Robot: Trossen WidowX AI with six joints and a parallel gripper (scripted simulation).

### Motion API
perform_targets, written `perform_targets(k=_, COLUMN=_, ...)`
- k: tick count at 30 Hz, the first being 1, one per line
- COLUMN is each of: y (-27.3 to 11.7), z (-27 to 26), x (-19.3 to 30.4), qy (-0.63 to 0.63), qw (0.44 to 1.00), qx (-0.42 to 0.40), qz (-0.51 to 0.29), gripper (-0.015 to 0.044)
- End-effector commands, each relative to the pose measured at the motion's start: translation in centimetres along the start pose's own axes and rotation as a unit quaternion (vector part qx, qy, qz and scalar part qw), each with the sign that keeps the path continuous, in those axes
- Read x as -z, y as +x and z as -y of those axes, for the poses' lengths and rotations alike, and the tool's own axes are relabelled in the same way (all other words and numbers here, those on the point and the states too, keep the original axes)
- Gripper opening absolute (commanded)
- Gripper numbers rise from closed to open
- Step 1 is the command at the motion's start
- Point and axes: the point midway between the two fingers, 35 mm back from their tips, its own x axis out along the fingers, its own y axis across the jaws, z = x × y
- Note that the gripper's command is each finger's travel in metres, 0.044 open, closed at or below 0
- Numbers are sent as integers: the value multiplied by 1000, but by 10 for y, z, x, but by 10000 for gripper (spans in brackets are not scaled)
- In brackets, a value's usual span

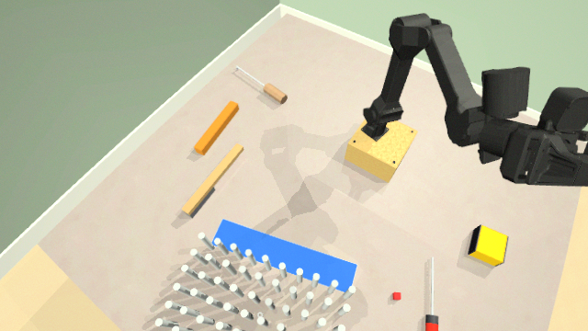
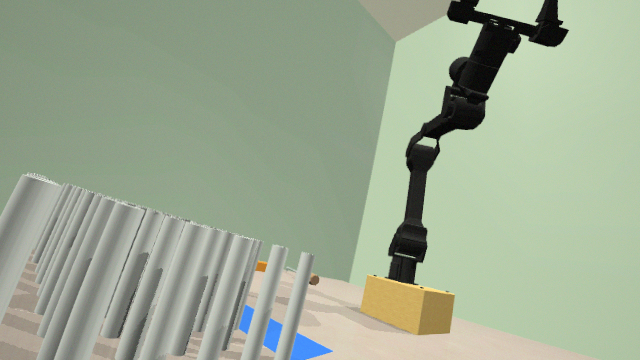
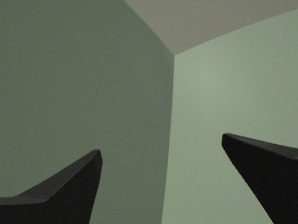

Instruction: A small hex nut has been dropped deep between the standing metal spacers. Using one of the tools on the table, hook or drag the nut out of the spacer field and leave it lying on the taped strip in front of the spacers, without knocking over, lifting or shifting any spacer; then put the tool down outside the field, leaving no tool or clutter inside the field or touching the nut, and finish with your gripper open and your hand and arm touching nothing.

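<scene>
The hex nut appears to sit among the spacers, inward of the worktop's lower-left edge. The raised gripper is wide open, empty; tool pickup comes first, likely needing a descent toward the wooden-handled hook near the top corner.

Rows of upright metal spacers leave only narrow gaps between them, obstructing low sideways passage. Above their tops the air is open. The blue strip lies flat alongside, with open space above it and no tool across it.
</scene>
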Motion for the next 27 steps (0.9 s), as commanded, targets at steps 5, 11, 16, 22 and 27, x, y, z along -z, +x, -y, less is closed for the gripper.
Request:
perform_targets(k=5, y=-46, z=66, x=105, qy=-23, qw=990, qx=20, qz=-138, gripper=440)
perform_targets(k=11, y=-107, z=126, x=171, qy=-22, qw=967, qx=57, qz=-246, gripper=440)
perform_targets(k=16, y=-171, z=173, x=212, qy=-9, qw=939, qx=101, qz=-329, gripper=440)
perform_targets(k=22, y=-260, z=216, x=245, qy=35, qw=895, qx=160, qz=-414, gripper=440)
perform_targets(k=27, y=-343, z=239, x=260, qy=88, qw=849, qx=222, qz=-472, gripper=440)
